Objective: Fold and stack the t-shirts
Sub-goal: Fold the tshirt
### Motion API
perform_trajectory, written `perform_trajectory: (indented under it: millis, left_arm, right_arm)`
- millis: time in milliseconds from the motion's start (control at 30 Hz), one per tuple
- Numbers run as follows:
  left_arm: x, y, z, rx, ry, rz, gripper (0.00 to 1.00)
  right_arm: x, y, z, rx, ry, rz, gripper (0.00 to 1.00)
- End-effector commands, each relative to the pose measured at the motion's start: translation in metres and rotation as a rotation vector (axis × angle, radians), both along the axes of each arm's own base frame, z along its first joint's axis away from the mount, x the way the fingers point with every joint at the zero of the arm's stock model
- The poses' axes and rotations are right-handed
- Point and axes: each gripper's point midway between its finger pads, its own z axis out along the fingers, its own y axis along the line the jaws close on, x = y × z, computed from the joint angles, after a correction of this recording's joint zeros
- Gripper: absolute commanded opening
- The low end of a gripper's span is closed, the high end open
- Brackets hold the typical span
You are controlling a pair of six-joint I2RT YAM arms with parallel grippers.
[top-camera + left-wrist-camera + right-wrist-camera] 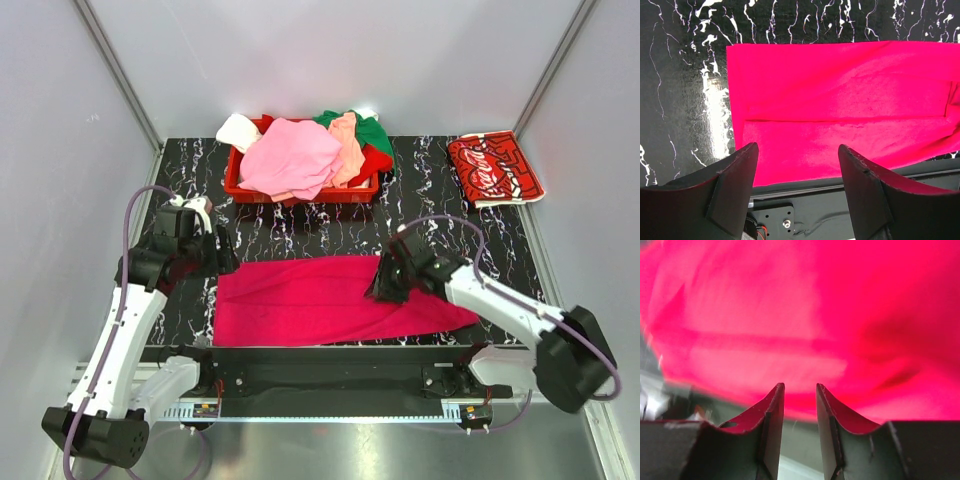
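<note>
Magenta t-shirt [320,300] lies flat on the counter [320,235] as a long strip, folded lengthwise, close to the near edge and between the two arms. In the left wrist view a fold line runs along its length.

Left gripper [222,250] hangs above the shirt's left end with its fingers spread wide and nothing between them. In the left wrist view the gripper [797,150] frames the near-left part of the cloth, and the shirt's left edge lies just left of it.

Right gripper [385,285] is over the right-middle of the shirt, low over the cloth. Right wrist view is blurred. The gripper [800,386] there has its fingers parted only narrowly, with no cloth seen between them.

Bare counter shows left of the shirt, right of it, and between it and the red basket [300,193].

The basket sits at the back centre, heaped with a pink shirt [292,158], a peach one [348,148], a green one [372,130] and a white one [238,130] hanging over the left rim. The folded Coca-Cola shirt [493,168] lies at the back right, well apart from both arms.
</note>
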Motion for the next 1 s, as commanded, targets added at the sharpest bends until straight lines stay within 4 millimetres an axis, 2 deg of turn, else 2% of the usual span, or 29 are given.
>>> perform_trajectory:
  millis: [0, 67, 133, 167, 200, 267, 300, 400, 567, 667, 700, 867, 967]
  left_arm:
    - [0.004, 0.002, 0.007, 0.011, -0.053, -0.004, 0.70]
    - [0.004, 0.002, 0.006, 0.014, -0.052, -0.001, 0.70]
    - [0.004, 0.002, 0.005, 0.013, -0.051, -0.002, 0.70]
    - [0.005, 0.002, 0.006, 0.013, -0.050, -0.002, 0.70]
    - [0.004, 0.002, 0.006, 0.012, -0.052, -0.002, 0.70]
    - [0.004, 0.002, 0.006, 0.012, -0.055, -0.002, 0.70]
    - [0.003, 0.002, 0.006, 0.010, -0.059, -0.005, 0.70]
    - [0.002, 0.002, 0.006, 0.012, -0.071, -0.009, 0.70]
    - [0.002, 0.002, 0.008, 0.017, -0.075, -0.006, 0.70]
    - [0.001, 0.003, 0.009, 0.018, -0.083, -0.003, 0.70]
    - [0.000, 0.003, 0.009, 0.017, -0.086, -0.004, 0.70]
    - [0.001, 0.003, 0.010, 0.022, -0.099, -0.003, 0.71]
    - [0.001, 0.003, 0.009, 0.024, -0.092, -0.003, 0.71]
  right_arm:
    - [-0.051, 0.019, 0.009, 0.077, 0.103, -0.010, 0.38]
    - [-0.054, 0.011, 0.015, 0.050, 0.070, -0.024, 0.39]
    - [-0.043, -0.008, 0.028, -0.034, -0.004, -0.062, 0.39]
    - [-0.027, -0.023, 0.032, -0.110, -0.078, -0.111, 0.38]
    - [-0.011, -0.033, 0.046, -0.136, -0.123, -0.123, 0.36]
    - [0.008, -0.043, 0.049, -0.177, -0.136, -0.145, 0.33]
    - [0.024, -0.054, 0.057, -0.193, -0.160, -0.158, 0.31]
    - [0.058, -0.078, 0.042, -0.303, -0.128, -0.176, 0.29]
    - [0.083, -0.086, 0.017, -0.398, -0.071, -0.151, 0.25]
    - [0.084, -0.082, -0.003, -0.405, -0.017, -0.138, 0.24]
    - [0.077, -0.082, -0.013, -0.404, 0.013, -0.138, 0.24]
    - [0.054, -0.081, -0.031, -0.361, 0.070, -0.141, 0.23]
    - [0.040, -0.078, -0.034, -0.318, 0.085, -0.132, 0.22]
